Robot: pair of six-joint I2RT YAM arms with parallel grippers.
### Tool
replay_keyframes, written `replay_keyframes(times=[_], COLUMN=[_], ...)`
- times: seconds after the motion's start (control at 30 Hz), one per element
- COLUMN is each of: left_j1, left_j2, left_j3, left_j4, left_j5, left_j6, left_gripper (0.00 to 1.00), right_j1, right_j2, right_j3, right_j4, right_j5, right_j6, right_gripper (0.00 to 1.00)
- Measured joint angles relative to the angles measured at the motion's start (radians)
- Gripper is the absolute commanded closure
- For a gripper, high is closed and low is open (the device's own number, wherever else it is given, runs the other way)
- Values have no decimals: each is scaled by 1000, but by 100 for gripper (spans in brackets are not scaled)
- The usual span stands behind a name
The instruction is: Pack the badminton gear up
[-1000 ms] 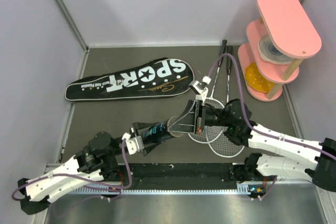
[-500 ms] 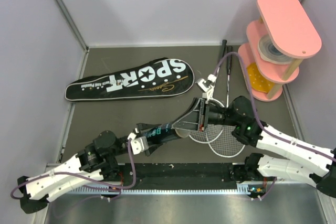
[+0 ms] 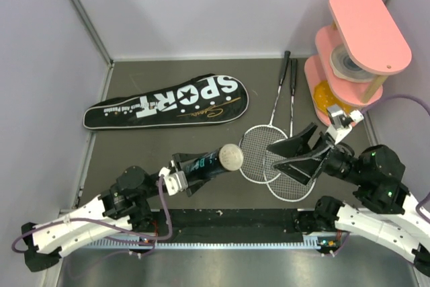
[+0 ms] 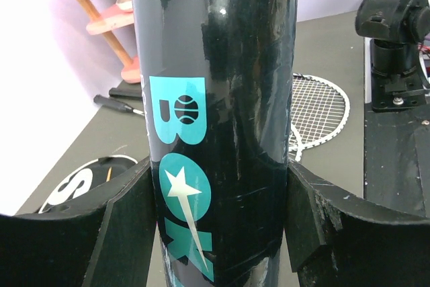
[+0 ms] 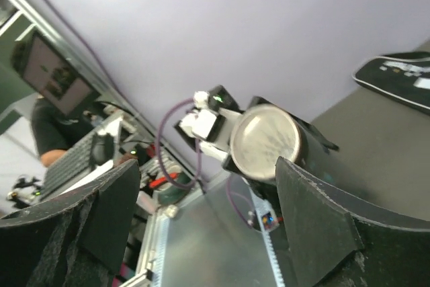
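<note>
1. Far left of the worktop [image 3: 134, 146], seen from above: black SPORT bag [image 3: 168, 102], flat and slanted, narrow end left, wide end toward the middle. In the left wrist view only a corner of its white lettering. In the right wrist view only a dark strip at the right edge.
2. Near left: left gripper [image 3: 190, 170] clamped on the shuttle tube [image 3: 209, 163]. Grip plain only in the left wrist view, with a black finger [image 4: 127, 216] pressed against each side of the glossy tube and teal lettering facing the lens.
3. From above, tube slanting toward the right, free end tipped upward, pale round cap [image 3: 231, 157] just beside the racket heads.
4. Middle: two rackets [image 3: 265, 166] flat on the worktop, strung heads overlapping, thin shafts running to the far edge, black handles side by side near the stand's foot. One strung head visible past the tube in the left wrist view.
5. Right of middle: right gripper [image 3: 272, 155] over the racket heads, fingers [image 5: 322, 226] spread wide with nothing between them. Right wrist view aimed straight at the cap, framed by the two fingers and apart from both.
6. Far right corner: pink stand [image 3: 359, 52], tiered, with a pale roll on the middle tier and something yellow lower down. In the left wrist view only a blurred pink edge and a wooden post.
</note>
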Motion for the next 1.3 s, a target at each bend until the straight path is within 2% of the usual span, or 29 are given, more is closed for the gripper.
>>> replay_keyframes(times=[0.2,0.33,0.43,0.53,0.63,0.67,0.73,0.77,0.97,1.17,1.3], left_j1=[0,1,1,1,1,1,1,1,1,1,1], left_j2=[63,165,203,206,206,206,207,207,206,207,207], left_j3=[28,155,209,199,174,168,159,154,147,143,143], left_j4=[18,-30,-33,-34,-35,-38,-42,-43,-45,-45,-45], left_j5=[-139,-250,-277,-286,-302,-304,-304,-304,-298,-293,-293], left_j6=[-90,-178,-216,-220,-204,-198,-185,-179,-167,-156,-154], left_gripper=[96,96,96,96,96,96,96,96,96,97,97], right_j1=[0,0,0,0,0,0,0,0,0,0,14], right_j2=[-66,-28,10,16,43,58,97,124,318,499,571], right_j3=[-105,-167,-174,-161,-70,-11,86,139,348,358,272], right_j4=[-123,-185,-200,-223,-281,-298,-298,-295,-249,-174,-61], right_j5=[85,129,181,267,345,367,394,404,456,454,450], right_j6=[-55,-72,-72,-68,-73,-78,-100,-107,-156,-182,-175], right_gripper=[10,10,13,26,49,71,93,100,100,100,100])
